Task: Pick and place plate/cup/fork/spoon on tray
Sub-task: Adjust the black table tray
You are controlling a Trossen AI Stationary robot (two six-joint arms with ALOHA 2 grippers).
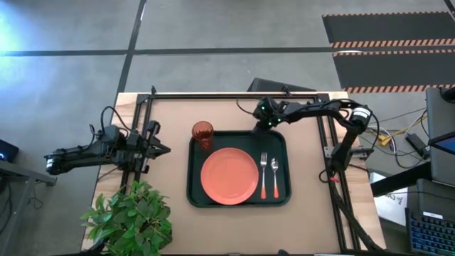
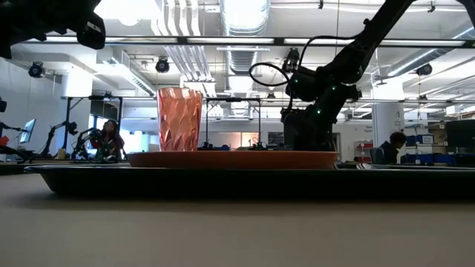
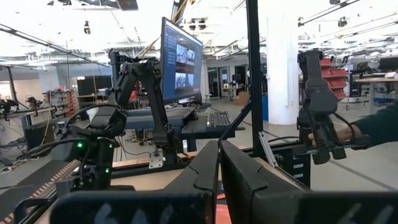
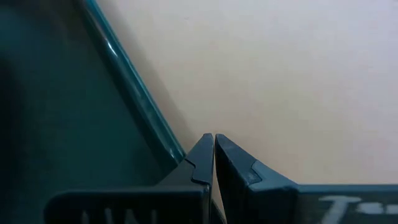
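On the table [image 1: 313,220], the tray [image 1: 193,195] holds plate [image 1: 229,176], cup [image 1: 202,133], fork [image 1: 263,176] and spoon [image 1: 275,176]. Right gripper [image 1: 260,126] at its far rim and left gripper [image 1: 165,149] beside it both have jaws closed, empty.

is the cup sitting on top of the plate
No, in the high view the cup stands on the tray beside the plate, at its far left corner.

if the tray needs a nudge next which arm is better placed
Right, probably. The right gripper hangs low at the tray's far right rim, fingers shut. The left gripper waits off the tray's left side, farther from it.
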